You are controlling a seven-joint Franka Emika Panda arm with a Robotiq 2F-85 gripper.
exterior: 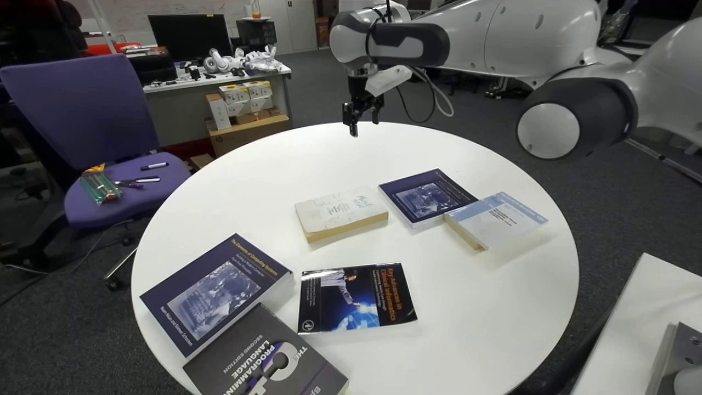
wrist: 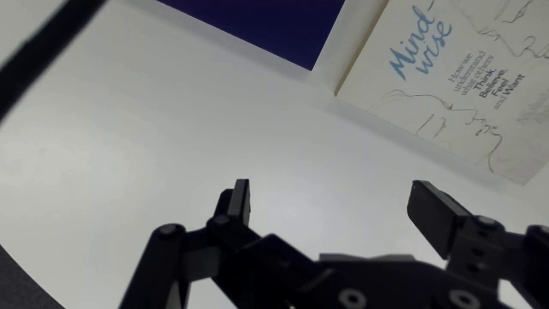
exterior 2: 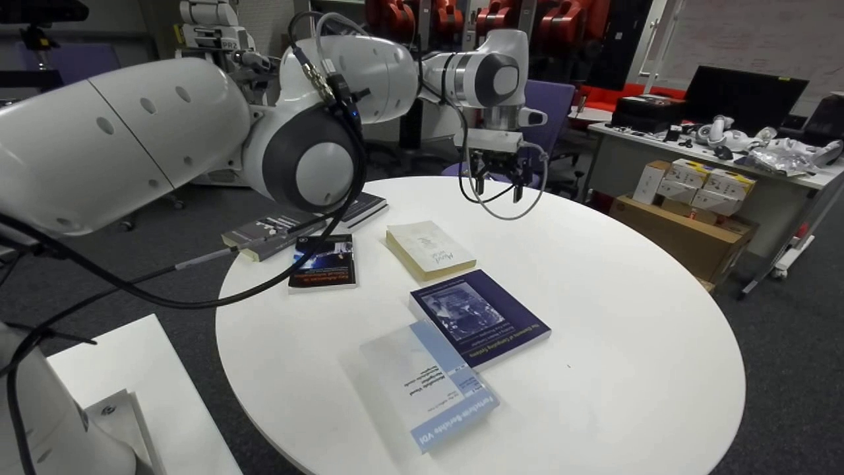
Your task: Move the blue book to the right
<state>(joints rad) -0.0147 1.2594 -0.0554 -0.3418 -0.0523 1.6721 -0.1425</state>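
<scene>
The blue book [exterior: 422, 197] lies flat on the white round table [exterior: 477, 307], its dark cover bearing a pale bluish picture. In both exterior views a pale whitish-blue book [exterior 2: 422, 389] overlaps one edge of the blue book [exterior 2: 488, 316] and hides part of it. Only a dark corner of the blue book [wrist: 266, 25] shows at the top of the wrist view. My gripper [exterior: 364, 126] is raised above the far part of the table, apart from every book. Its fingers stand wide open in the wrist view, with nothing in the gap of the gripper [wrist: 330, 193].
Beside the blue book lies a thick cream book [exterior: 343, 211]. Farther off are a black book [exterior: 356, 299], a larger dark blue book [exterior: 216, 296] and a grey book [exterior: 269, 356]. A black cable [exterior 2: 257, 290] loops below the arm.
</scene>
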